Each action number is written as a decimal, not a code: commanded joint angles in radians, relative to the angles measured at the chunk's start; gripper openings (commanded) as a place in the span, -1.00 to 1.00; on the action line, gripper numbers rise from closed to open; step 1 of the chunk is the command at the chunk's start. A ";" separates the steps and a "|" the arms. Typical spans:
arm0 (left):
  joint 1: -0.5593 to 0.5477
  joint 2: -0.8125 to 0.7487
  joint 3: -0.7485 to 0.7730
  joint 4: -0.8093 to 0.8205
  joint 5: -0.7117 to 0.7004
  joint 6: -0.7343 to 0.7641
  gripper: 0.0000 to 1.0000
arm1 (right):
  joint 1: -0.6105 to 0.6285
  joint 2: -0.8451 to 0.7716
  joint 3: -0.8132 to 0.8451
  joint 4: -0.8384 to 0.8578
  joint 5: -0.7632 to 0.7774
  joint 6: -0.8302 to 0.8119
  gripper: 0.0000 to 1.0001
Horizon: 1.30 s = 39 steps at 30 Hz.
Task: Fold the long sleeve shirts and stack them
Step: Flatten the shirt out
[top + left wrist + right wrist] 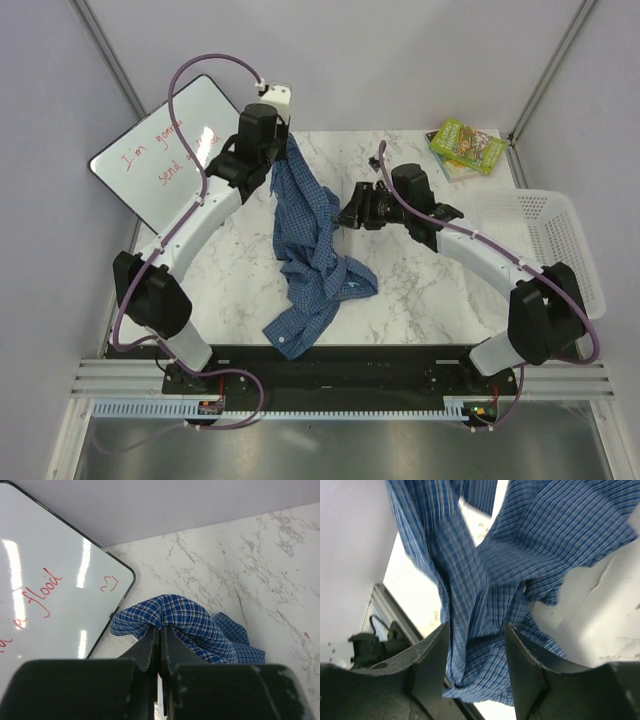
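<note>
Beside the whiteboard (160, 165), left gripper (160, 630) jaws clamp the blue checked shirt (310, 250); right gripper (350, 212) jaws stand apart.

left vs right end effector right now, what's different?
Left end effector: jaws shut, pinching a fold of the blue checked shirt. Right end effector: jaws apart, cloth showing between them, nothing clamped.
Left sits by the whiteboard, holding the shirt's top up off the marble. Right sits to the shirt's right, aimed sideways at the hanging cloth.
Shared: both are at the same shirt.
</note>
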 commanded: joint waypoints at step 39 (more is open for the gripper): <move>0.070 -0.087 0.068 0.063 -0.039 0.011 -0.96 | 0.276 0.056 0.109 -0.014 0.385 -0.310 -0.04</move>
